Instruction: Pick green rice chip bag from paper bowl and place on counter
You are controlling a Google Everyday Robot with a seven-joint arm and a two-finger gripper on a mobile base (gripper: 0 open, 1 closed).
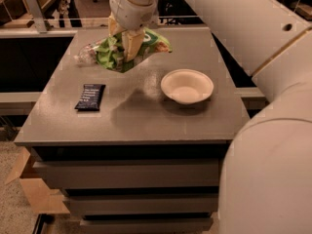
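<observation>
My gripper is shut on the green rice chip bag and holds it in the air above the back left part of the counter. The bag is crumpled, bright green with white print, and hangs below the yellowish fingers. The paper bowl stands empty on the right side of the counter, well to the right of the gripper. The bag's shadow falls on the counter between the bowl and the dark wrapper.
A dark blue snack bar wrapper lies at the counter's left. A clear plastic bottle lies at the back left, partly behind the bag. My white arm fills the right side. A cardboard box sits on the floor at the left.
</observation>
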